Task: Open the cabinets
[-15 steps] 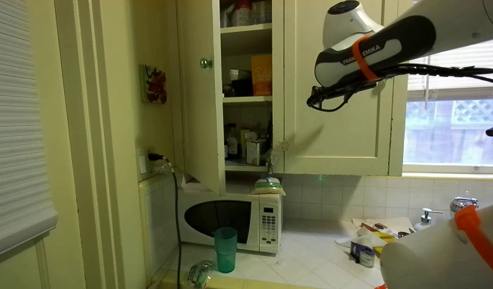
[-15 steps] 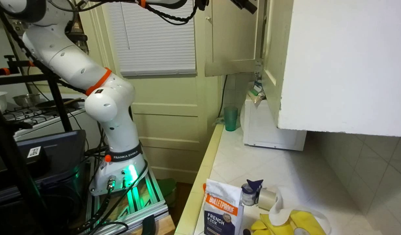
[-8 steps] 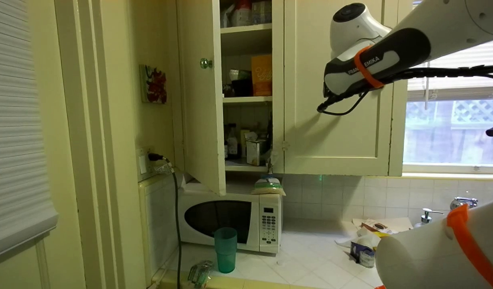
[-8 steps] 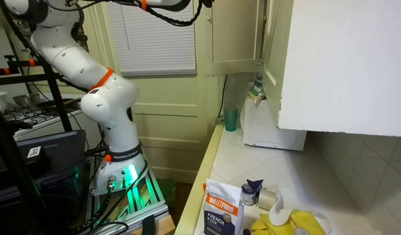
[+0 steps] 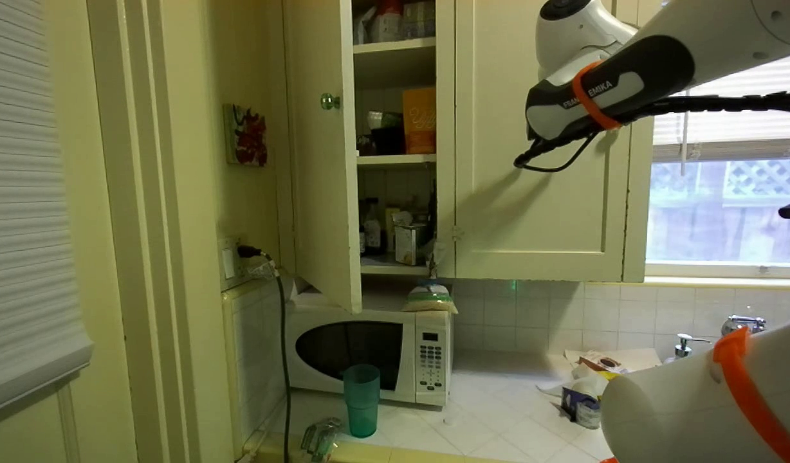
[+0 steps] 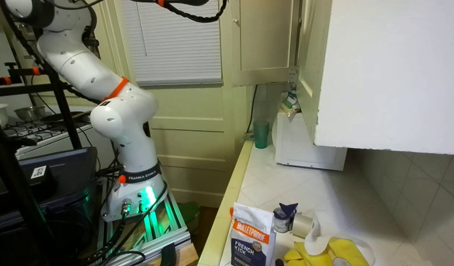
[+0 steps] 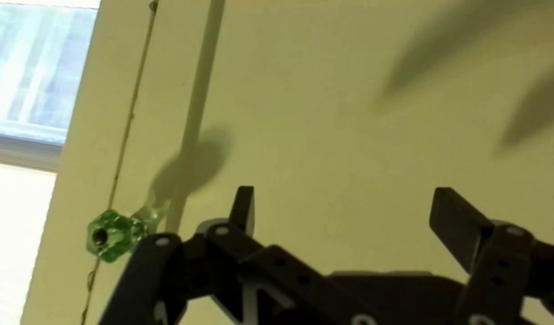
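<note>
Cabinets (image 5: 446, 141): one open door (image 5: 321, 161), one shut door (image 5: 491, 148)

They hang above the microwave (image 5: 382, 341). In an exterior view the open door's free edge juts out over it, baring shelves (image 5: 395, 159); the arm (image 5: 659, 67) is well apart from that edge, in front of the shut door. In the wrist view, the gripper (image 7: 342, 198) has its fingers (image 7: 245, 207) wide apart, facing that door's panel. A green knob (image 7: 110, 235) sits outside them, near the edge beside the window (image 7: 33, 67). No finger touches it.

cabinet doors (image 5: 530, 218) x2; green knobs (image 5: 330, 101) x2; microwave (image 5: 379, 344) x1; tumbler (image 5: 363, 404) x1; robot arm (image 6: 127, 122) x1; gripper (image 7: 343, 203) x1; Bulletproof bag (image 6: 252, 234) x1; soap pump (image 5: 682, 349) x1
</note>
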{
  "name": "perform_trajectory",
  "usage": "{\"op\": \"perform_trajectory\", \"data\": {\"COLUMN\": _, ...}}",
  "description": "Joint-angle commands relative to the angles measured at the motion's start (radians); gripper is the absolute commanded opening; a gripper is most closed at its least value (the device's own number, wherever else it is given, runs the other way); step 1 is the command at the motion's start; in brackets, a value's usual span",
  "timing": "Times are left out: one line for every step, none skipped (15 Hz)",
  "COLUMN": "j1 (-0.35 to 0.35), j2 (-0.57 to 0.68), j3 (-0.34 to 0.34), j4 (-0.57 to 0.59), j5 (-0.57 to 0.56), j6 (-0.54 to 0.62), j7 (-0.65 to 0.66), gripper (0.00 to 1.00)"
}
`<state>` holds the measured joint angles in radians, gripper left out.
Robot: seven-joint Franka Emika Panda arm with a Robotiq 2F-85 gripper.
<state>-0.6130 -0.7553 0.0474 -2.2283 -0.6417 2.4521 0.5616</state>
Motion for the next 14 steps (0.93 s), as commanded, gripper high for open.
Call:
{"op": "perform_trajectory", "data": {"j1": -0.075, "j2": -0.03, "j3": 0.023, "j4": 0.018, "j5": -0.069, "j6": -0.001, "j7": 0.065, "gripper": 1.0}}
{"op": "perform_trajectory", "data": {"j1": -0.088, "j2": -0.029, "j3": 0.023, "j4": 0.028, "j5": -0.078, "j6": -0.003, "j7": 0.074, "gripper": 1.0}}
{"op": "perform_trajectory", "data": {"j1": -0.102, "j2": -0.028, "j3": 0.02, "j4": 0.034, "j5": -0.087, "j6": -0.004, "j7": 0.082, "gripper": 1.0}}
{"op": "perform_trajectory", "data": {"j1": -0.115, "j2": -0.021, "j3": 0.02, "j4": 0.051, "j5": -0.091, "j6": -0.014, "j7": 0.084, "gripper": 1.0}}
{"op": "perform_trajectory", "data": {"j1": -0.122, "j2": -0.015, "j3": 0.014, "j4": 0.061, "j5": -0.094, "j6": -0.016, "j7": 0.08, "gripper": 1.0}}
{"op": "perform_trajectory", "data": {"j1": -0.114, "j2": -0.005, "j3": -0.006, "j4": 0.074, "j5": -0.082, "j6": -0.018, "j7": 0.053, "gripper": 1.0}}
{"op": "perform_trajectory", "data": {"j1": -0.116, "j2": 0.005, "j3": -0.014, "j4": 0.088, "j5": -0.072, "j6": -0.024, "j7": 0.044, "gripper": 1.0}}
{"op": "perform_trajectory", "data": {"j1": -0.106, "j2": 0.017, "j3": -0.03, "j4": 0.102, "j5": -0.051, "j6": -0.038, "j7": 0.026, "gripper": 1.0}}
{"op": "perform_trajectory", "data": {"j1": -0.114, "j2": 0.025, "j3": -0.036, "j4": 0.11, "j5": -0.056, "j6": -0.037, "j7": 0.031, "gripper": 1.0}}
{"op": "perform_trajectory", "data": {"j1": -0.108, "j2": 0.035, "j3": -0.048, "j4": 0.118, "j5": -0.05, "j6": -0.041, "j7": 0.024, "gripper": 1.0}}
{"op": "perform_trajectory", "data": {"j1": -0.11, "j2": 0.042, "j3": -0.056, "j4": 0.123, "j5": -0.051, "j6": -0.042, "j7": 0.026, "gripper": 1.0}}
{"op": "perform_trajectory", "data": {"j1": -0.119, "j2": 0.044, "j3": -0.059, "j4": 0.126, "j5": -0.06, "j6": -0.042, "j7": 0.034, "gripper": 1.0}}
{"op": "perform_trajectory", "data": {"j1": -0.126, "j2": 0.046, "j3": -0.062, "j4": 0.129, "j5": -0.065, "j6": -0.04, "j7": 0.044, "gripper": 1.0}}
{"op": "perform_trajectory", "data": {"j1": -0.135, "j2": 0.046, "j3": -0.061, "j4": 0.133, "j5": -0.07, "j6": -0.041, "j7": 0.056, "gripper": 1.0}}
